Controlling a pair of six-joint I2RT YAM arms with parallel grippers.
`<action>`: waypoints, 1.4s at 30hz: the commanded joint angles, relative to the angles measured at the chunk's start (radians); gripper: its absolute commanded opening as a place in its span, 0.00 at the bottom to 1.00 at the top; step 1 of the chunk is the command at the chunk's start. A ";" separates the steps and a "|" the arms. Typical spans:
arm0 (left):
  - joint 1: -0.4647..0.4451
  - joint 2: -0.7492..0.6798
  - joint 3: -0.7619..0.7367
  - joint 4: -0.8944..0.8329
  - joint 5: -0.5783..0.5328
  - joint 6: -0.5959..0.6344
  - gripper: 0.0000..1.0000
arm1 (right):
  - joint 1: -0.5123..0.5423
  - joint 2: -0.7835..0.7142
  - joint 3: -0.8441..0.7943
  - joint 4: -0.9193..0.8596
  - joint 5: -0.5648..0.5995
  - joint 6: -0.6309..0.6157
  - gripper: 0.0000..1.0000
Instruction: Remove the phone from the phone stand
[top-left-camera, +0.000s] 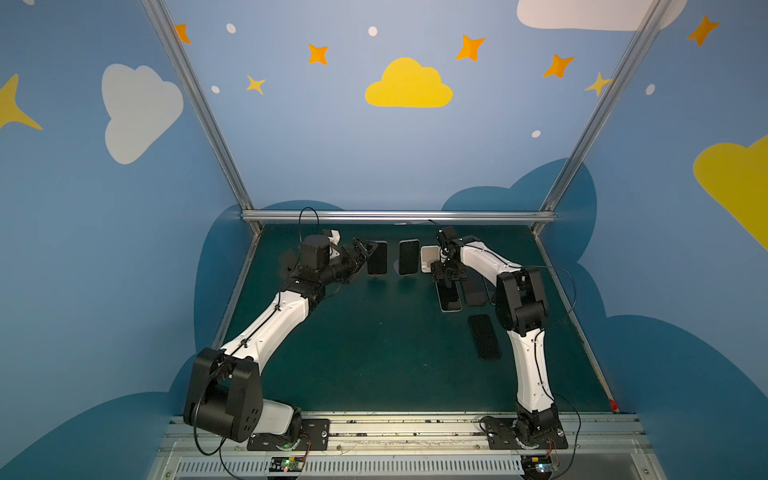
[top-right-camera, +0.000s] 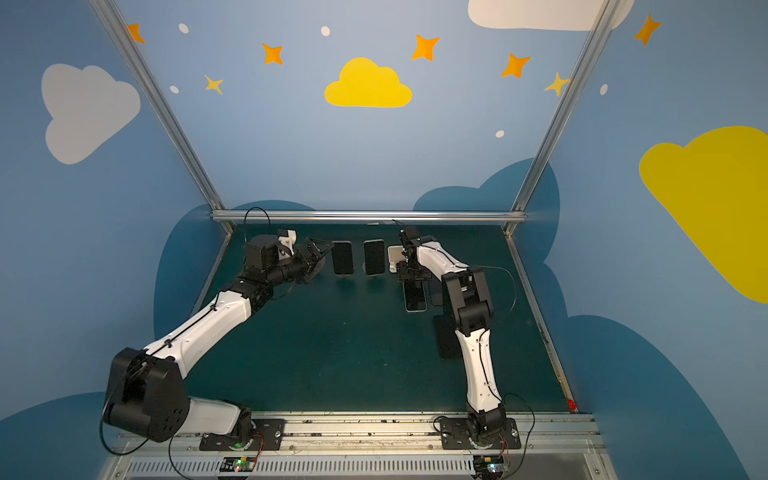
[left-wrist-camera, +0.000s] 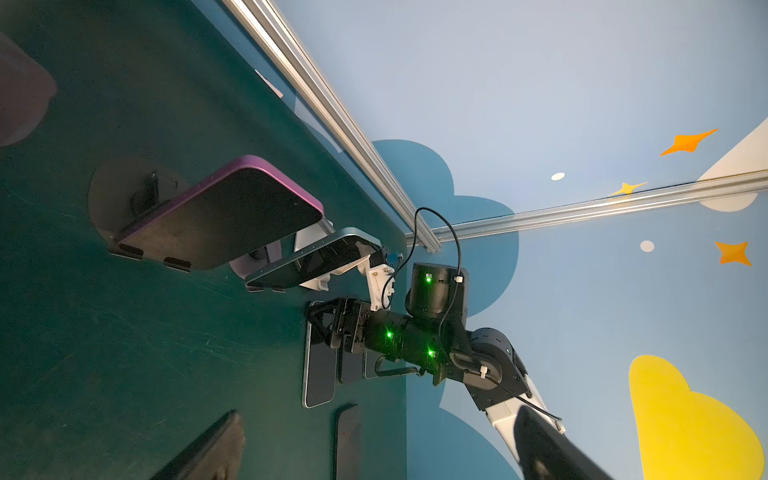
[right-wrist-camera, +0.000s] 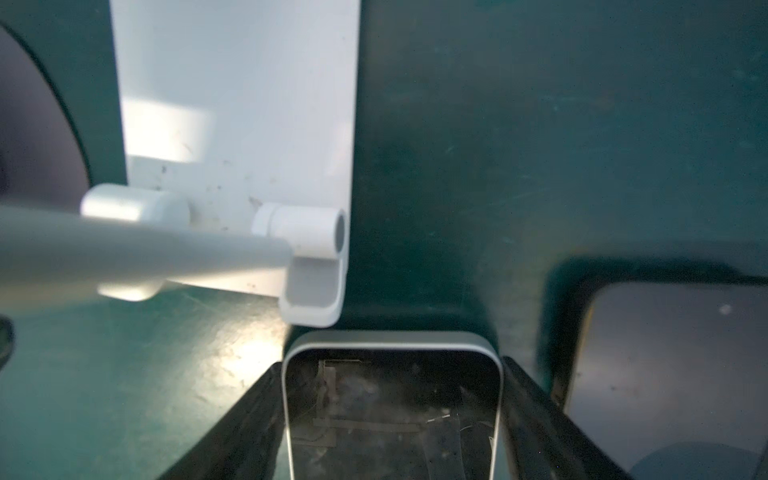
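Observation:
Two dark phones stand on stands at the back: a purple-edged phone (top-left-camera: 377, 257) (left-wrist-camera: 232, 208) on a black stand (left-wrist-camera: 124, 195), and a grey-edged phone (top-left-camera: 408, 257) (left-wrist-camera: 316, 257). My left gripper (top-left-camera: 368, 257) is open, just left of the purple-edged phone and apart from it. A white stand (top-left-camera: 430, 258) (right-wrist-camera: 241, 124) stands empty. In front of it a silver-edged phone (top-left-camera: 450, 297) (right-wrist-camera: 390, 415) lies flat on the table. My right gripper (top-left-camera: 446, 276) straddles its far end, jaws slightly open, touching the phone's edges on both sides.
More dark phones lie flat right of the silver-edged one (top-left-camera: 475, 295) (right-wrist-camera: 673, 365), and one nearer the front (top-left-camera: 484, 336). The green table (top-left-camera: 374, 353) is bounded by an aluminium rail (top-left-camera: 395, 216) at the back and blue walls on the sides.

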 joint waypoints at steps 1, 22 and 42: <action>-0.002 -0.024 0.009 0.017 0.007 0.005 1.00 | 0.007 -0.051 0.015 -0.028 0.017 0.006 0.78; 0.001 -0.045 0.016 -0.005 -0.006 0.018 1.00 | 0.025 -0.416 -0.192 0.116 -0.008 0.081 0.81; 0.004 -0.055 0.016 -0.006 -0.008 0.016 1.00 | 0.041 -0.125 0.099 0.116 -0.002 0.155 0.88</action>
